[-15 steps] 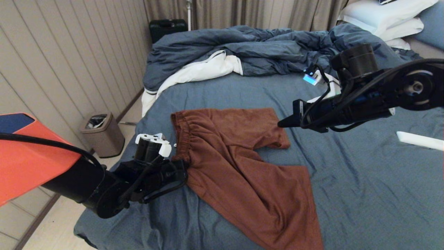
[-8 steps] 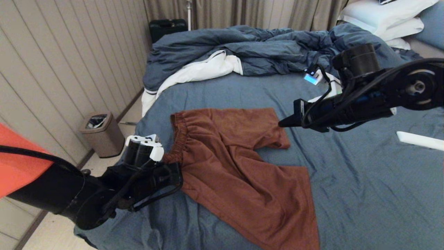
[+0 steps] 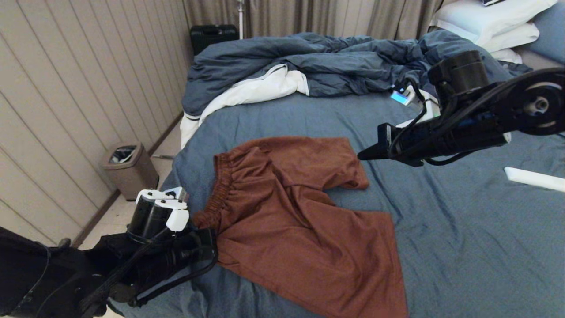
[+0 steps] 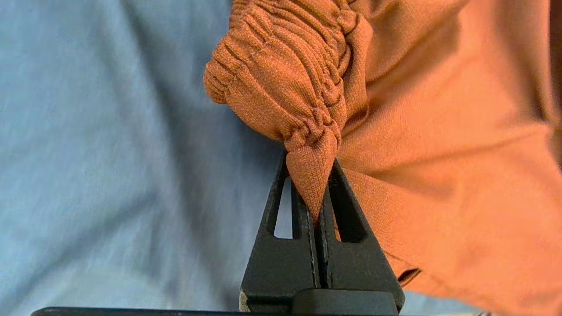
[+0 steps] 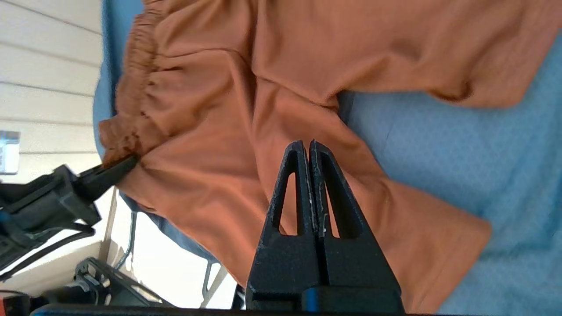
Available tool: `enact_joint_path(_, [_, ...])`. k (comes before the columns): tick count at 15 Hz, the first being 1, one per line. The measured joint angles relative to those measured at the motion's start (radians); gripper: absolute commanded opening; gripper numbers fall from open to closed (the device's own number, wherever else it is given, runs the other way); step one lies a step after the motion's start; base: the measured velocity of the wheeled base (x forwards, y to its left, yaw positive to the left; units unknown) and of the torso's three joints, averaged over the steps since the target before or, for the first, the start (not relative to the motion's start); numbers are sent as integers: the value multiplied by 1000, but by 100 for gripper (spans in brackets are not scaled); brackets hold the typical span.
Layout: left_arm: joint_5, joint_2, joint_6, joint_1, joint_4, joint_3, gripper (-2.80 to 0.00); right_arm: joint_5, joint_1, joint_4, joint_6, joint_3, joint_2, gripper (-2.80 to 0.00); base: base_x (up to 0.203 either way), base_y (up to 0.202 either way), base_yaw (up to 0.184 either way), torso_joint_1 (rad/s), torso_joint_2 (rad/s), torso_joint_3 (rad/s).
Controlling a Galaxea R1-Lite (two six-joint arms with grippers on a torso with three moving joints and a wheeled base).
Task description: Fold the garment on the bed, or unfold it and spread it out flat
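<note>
Garment (image 3: 304, 221) spread on bed (image 3: 463, 229) near its left edge; left gripper (image 4: 312, 206) clenched on waistband corner, right gripper (image 3: 363, 155) pressed shut and empty above far leg. Risk judged: thin pinch slipping, or waistband dragged over bed edge towards bin (image 3: 129, 168). Open sheet available rightwards; duvet (image 3: 309, 62) crowds far side.

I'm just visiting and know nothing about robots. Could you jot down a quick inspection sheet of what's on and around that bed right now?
Surface: bed, wrinkled blue sheet.
Job's things: rust-brown shorts lying on the sheet, waistband corner lifted.
Clutter: rumpled duvet, pillows, white object at the right edge.
Grippers: left gripper shut on the waistband; right gripper shut, empty, above the shorts.
Cables: black cables along both arms.
Surroundings: waste bin, curtains, panelled wall.
</note>
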Motion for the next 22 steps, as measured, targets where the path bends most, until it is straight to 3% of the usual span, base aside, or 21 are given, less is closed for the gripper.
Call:
enact_joint_path(6, [30,-36,17,8,0,16,-280,0,-3,1,-1,-1,10,-280,0,0,0,0,0,0])
enact_joint_path(7, [35,-35,15,8,0,9,0,0,-3,1,-1,-1,12,-280,0,0,0,0,0,0])
enact_joint_path(10, [74,-33,18,8,13,-7,0,0,-5,1,-12,-1,12,-280,0,0,0,0,0,0])
enact_joint_path(18, [82,-156,56,8,63,-7,0,1,-10,1,-22,4,11,-280,0,0,0,0,0,0])
enact_joint_path(19, [84,-203,74,11,97,-18,-280,1,-10,1,-23,7,9,-280,0,0,0,0,0,0])
enact_joint_path(22, [112,-391,115,43,281,-78,-280,2,-10,1,-25,34,-26,-280,0,0,0,0,0,0])
